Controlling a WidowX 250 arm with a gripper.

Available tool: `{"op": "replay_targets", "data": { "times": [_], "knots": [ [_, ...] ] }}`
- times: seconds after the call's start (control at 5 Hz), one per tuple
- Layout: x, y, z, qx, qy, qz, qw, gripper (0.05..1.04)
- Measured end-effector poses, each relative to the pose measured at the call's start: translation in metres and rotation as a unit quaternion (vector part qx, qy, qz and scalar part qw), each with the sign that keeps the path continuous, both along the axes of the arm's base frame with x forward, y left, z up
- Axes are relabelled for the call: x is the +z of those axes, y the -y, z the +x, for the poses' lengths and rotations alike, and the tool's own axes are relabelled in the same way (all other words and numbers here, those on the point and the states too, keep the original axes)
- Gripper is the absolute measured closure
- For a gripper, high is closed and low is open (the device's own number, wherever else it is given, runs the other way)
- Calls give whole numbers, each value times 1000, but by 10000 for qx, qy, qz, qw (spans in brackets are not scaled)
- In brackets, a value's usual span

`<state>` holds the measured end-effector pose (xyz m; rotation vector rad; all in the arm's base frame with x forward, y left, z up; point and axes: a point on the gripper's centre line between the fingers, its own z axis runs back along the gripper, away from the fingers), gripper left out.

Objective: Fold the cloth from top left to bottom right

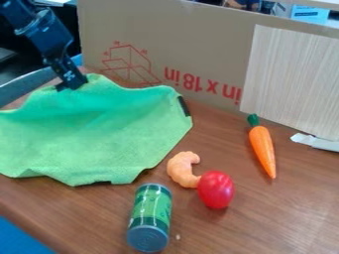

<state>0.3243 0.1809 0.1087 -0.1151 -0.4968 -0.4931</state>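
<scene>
Cloth point(99, 134): light green, matte, slightly fuzzy nap. Lies on the left part of the wooden surface point(232, 228), running out of view at the left. Broadly spread, not folded over on itself as far as can be seen. Upper edge wavy, rising to a rounded peak beside the pincer point(71, 84); soft creases and darker green shading below this edge. Right side tapers to a blunt corner, with a black strip point(184, 106) along the edge there. Lower edge angular and uneven, with a second, smaller dark strip point(100, 183) near its middle.

Pincer: at the cloth's upper edge, the arm coming in from the upper left. Pinching cloth.

Other items, right of or below the cloth: green can point(151, 216) on its side, grey end toward the camera; curved orange toy shrimp point(180, 169) touching a glossy red oval piece point(216, 190); toy carrot point(262, 149) farther right, green top pointing away. Cardboard panel point(205, 49) upright behind.
</scene>
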Motion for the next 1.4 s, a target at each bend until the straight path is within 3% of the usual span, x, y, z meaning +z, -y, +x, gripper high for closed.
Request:
{"op": "replay_targets", "data": {
  "times": [0.4,1.0,1.2,1.4],
  "knots": [
    [-5,18,-37,-137,-288,171,9993,1017],
    [-22,55,-71,-101,-301,537,9981,1000],
    [-31,63,-77,-137,-433,617,9971,844],
    [-30,63,-77,-78,-447,588,9972,572]
  ]
}}
